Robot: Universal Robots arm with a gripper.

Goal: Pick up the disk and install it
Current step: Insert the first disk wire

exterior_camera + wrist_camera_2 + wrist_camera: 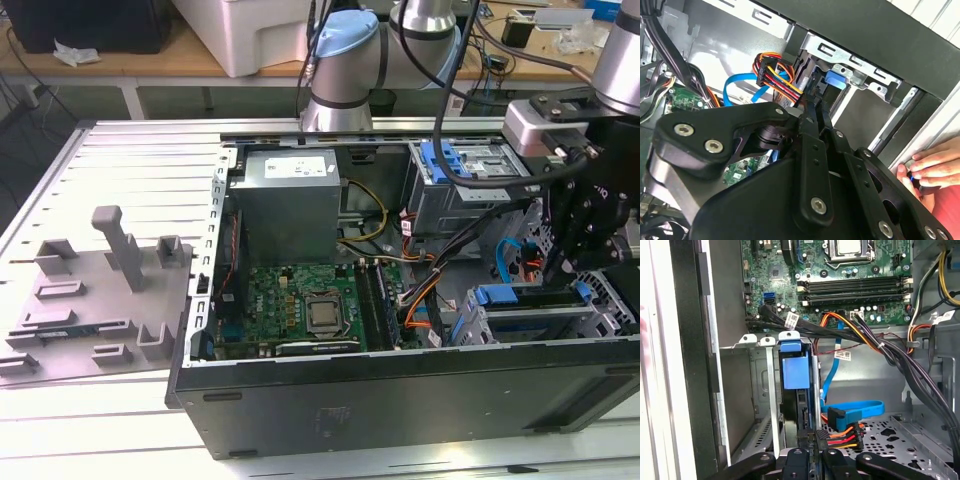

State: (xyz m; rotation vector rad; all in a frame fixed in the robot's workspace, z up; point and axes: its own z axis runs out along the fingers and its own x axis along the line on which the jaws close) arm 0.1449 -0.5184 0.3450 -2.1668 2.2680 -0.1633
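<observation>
**Blue-framed disk stands on edge in its bay, under the gripper**

Blue plastic marks the disk (pixel 796 371): it sits edge-up inside the drive cage (pixel 767 390) of the open computer case (pixel 400 390). In the first wrist view the gripper (pixel 810 456) is directly over the disk's near end, and the fingers (pixel 801 460) are narrow, pressed on the thin edge. The long axis of the disk runs straight away from the fingertips, deeper into the slot toward the motherboard (pixel 840 280). A coloured cable bundle (pixel 842 437) lies just beside the fingers. A person's hands are beyond the case.
</observation>
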